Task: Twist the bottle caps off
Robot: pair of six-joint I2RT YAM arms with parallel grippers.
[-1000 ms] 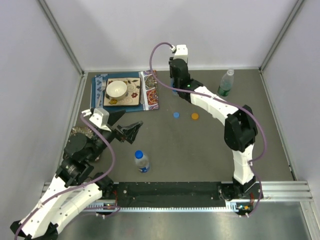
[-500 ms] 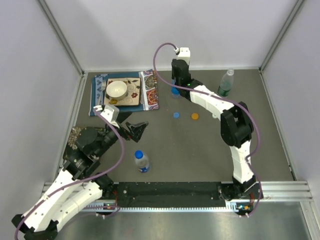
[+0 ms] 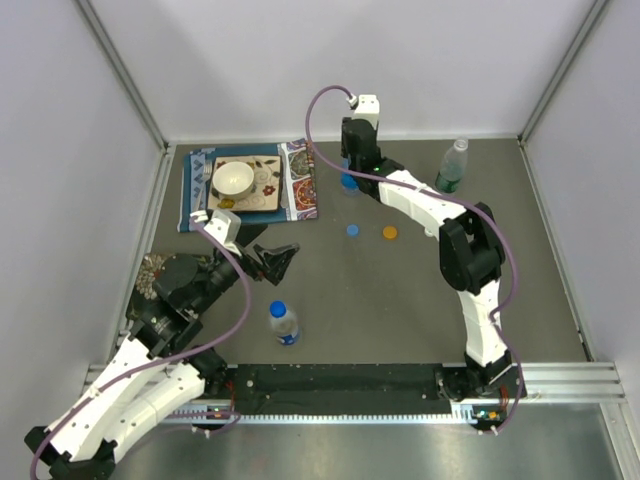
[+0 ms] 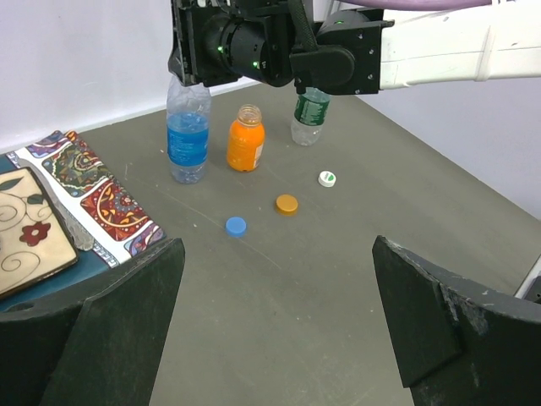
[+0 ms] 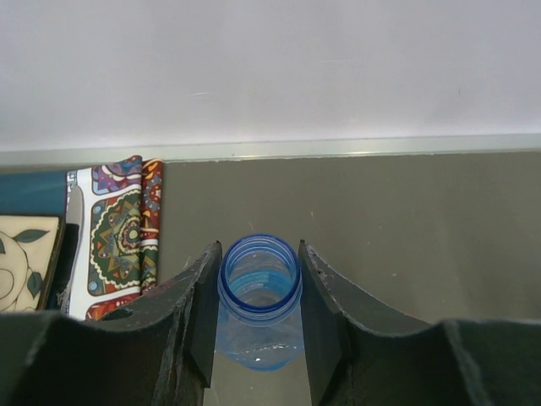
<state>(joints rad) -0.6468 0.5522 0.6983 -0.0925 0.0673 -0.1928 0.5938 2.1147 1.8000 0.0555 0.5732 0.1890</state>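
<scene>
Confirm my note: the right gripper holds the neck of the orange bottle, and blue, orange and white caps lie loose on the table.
One error: the right gripper holds the neck of the clear blue-labelled bottle, not the orange bottle, which stands free beside it, as the left wrist view shows. The blue cap, orange cap and white cap do lie loose.

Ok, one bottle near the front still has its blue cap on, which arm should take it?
Left. The left gripper is open and sits close to that capped bottle, while the right gripper is at the far side, clamped on the neck of an already uncapped bottle.
</scene>
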